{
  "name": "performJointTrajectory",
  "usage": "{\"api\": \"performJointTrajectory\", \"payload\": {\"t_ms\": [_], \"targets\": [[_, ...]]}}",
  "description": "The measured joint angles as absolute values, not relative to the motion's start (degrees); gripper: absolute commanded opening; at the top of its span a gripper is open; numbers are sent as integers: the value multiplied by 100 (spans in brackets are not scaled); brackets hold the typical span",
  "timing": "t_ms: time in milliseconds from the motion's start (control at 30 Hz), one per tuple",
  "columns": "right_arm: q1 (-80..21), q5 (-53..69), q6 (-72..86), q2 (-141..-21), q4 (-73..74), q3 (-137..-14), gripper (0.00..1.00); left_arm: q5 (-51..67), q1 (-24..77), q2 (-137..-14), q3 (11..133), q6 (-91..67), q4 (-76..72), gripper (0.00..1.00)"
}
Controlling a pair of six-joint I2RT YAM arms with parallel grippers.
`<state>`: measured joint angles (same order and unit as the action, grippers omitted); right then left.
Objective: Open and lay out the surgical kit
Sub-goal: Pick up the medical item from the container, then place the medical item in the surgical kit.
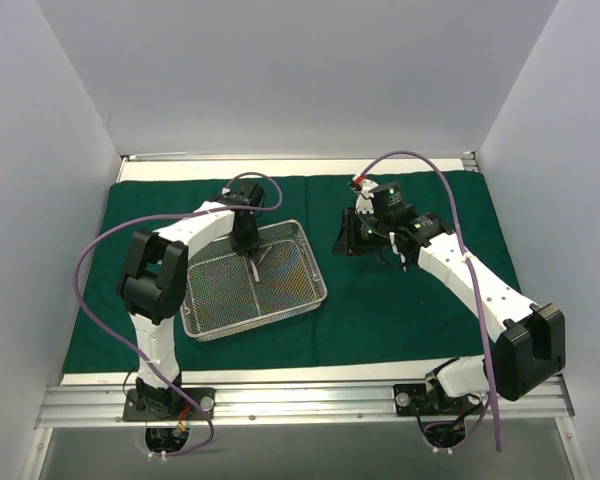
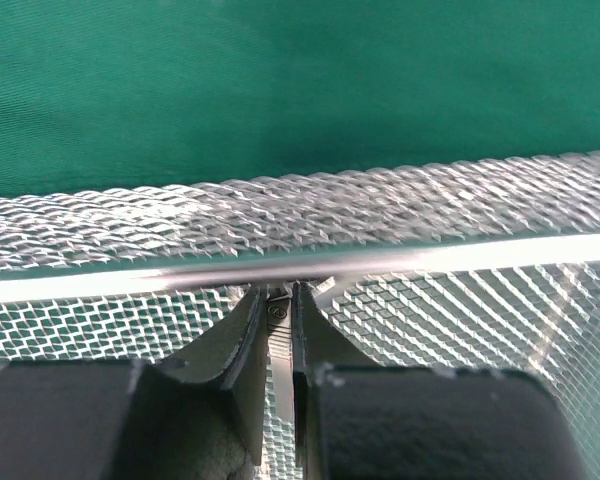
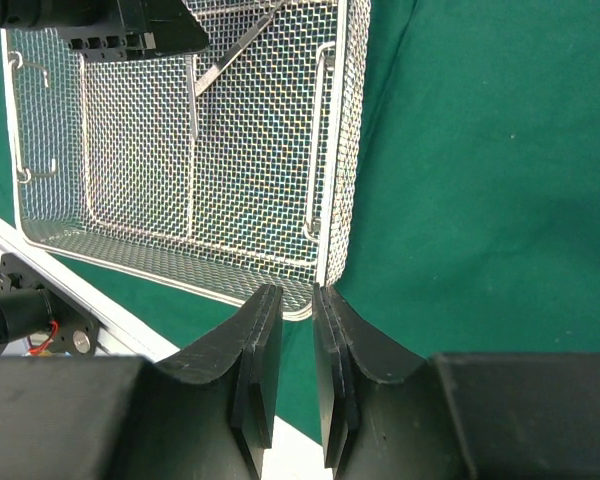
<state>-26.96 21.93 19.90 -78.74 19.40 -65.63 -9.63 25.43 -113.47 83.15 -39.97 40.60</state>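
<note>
Left wrist: left fingers (image 2: 238,345) tight on slim instrument (image 2: 278,352) beside tray rim (image 2: 130,278); right fingers (image 3: 260,350) slightly apart, empty.

The cloth (image 1: 410,310) is plain dark green. The tray (image 1: 260,318) is bright silver, its floor and walls a fine diamond mesh. A slim instrument (image 2: 278,352) is silver too. The left arm (image 1: 195,225) and right arm (image 1: 470,285) are white with black joints and black jaws. The cables (image 1: 410,153) are purple, the walls (image 1: 40,150) pale grey, and the surface (image 1: 300,168) white.
</note>
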Motion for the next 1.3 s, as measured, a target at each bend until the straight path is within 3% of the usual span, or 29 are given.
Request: {"api": "performJointTrajectory", "payload": {"t_ms": [333,667,833,1300], "targets": [[-2696,2217,1990,-7959,1824,-6648,20,215,2541,-11334,8639,-3538,4609,2],[-2703,3098,2078,-8455,1437,-6873,43,1474,2543,-10348,8431,-3811,4906,2],[-2877,3402,2399,-8737,1050,-6873,42,1439,2585,-10213,9174,-4427,4825,2],[-3321,3406,2915,-9076,742,-7144,40,1212,2862,-10095,9214,-5304,4729,2]]}}
